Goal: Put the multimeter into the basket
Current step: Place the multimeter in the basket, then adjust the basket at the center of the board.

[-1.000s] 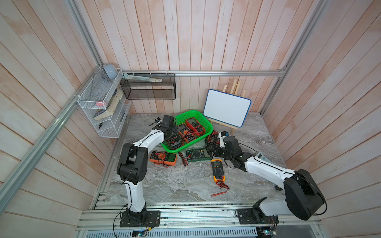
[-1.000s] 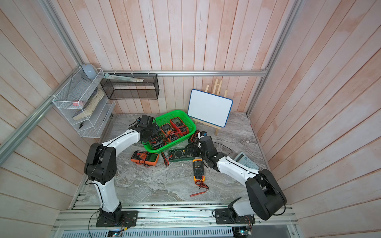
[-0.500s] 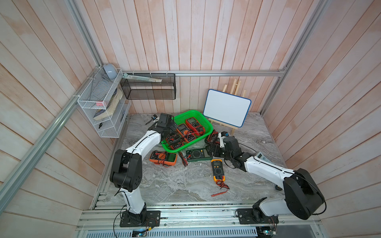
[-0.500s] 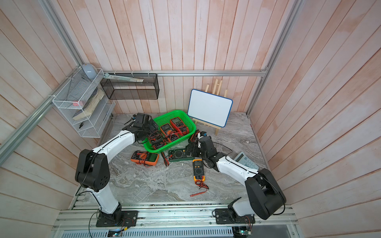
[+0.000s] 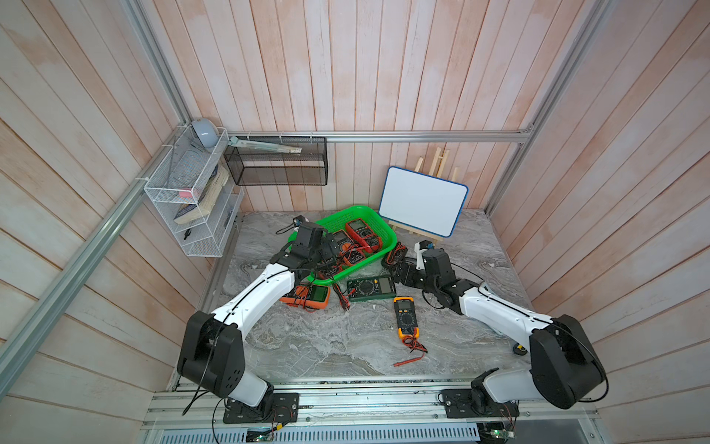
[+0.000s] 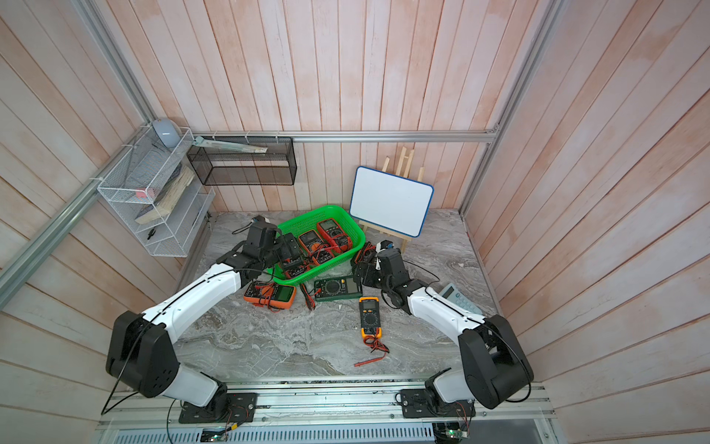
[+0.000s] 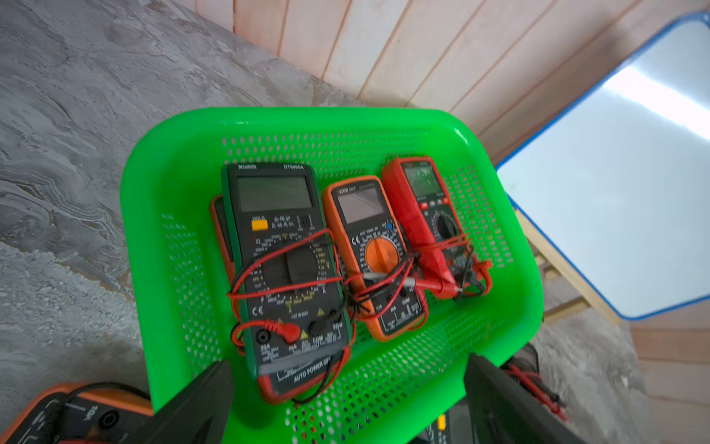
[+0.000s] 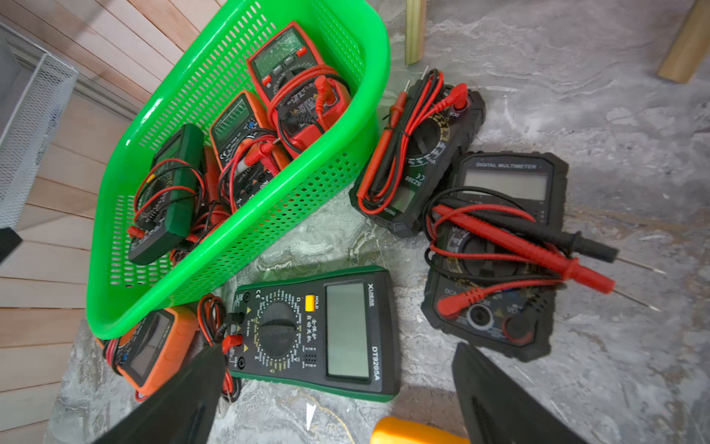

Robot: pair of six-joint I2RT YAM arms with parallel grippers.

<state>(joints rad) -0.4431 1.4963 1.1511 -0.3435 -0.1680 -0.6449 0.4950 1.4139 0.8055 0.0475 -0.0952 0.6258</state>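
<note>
Right gripper: jaws spread wide and empty. It hovers just over the dark green multimeter, not touching it. That meter lies flat on the table, screen up, just near of the basket. I take it as the next pick.

Left gripper: jaws also apart, nothing held, above the basket's near-left end. Inside the basket are a green meter stacked on an orange one, then an orange meter and a red meter.

On the table:
- two black meters right of the basket
- an orange meter near-left of it
- a yellow meter nearer

Handling (judgement):
- The case is rigid plastic and looks moderately heavy, so it won't deform under the jaws.
- The green case has no rubber boot, so its smooth sides may slip.
- Grip across the short width, mid-body at the dial. Keep the pads off the screen.
- In the right wrist view the jaws look lined up with the meter's length, so it probably needs a wrist turn first.
- The leads are bunched at the socket end, toward the orange meter on the table. They are floppy and will trail, and could snag that meter or the basket rim. Lift high before crossing the rim.

The basket is already crowded, with some free floor at its left side and along its near side toward the right end.
</note>
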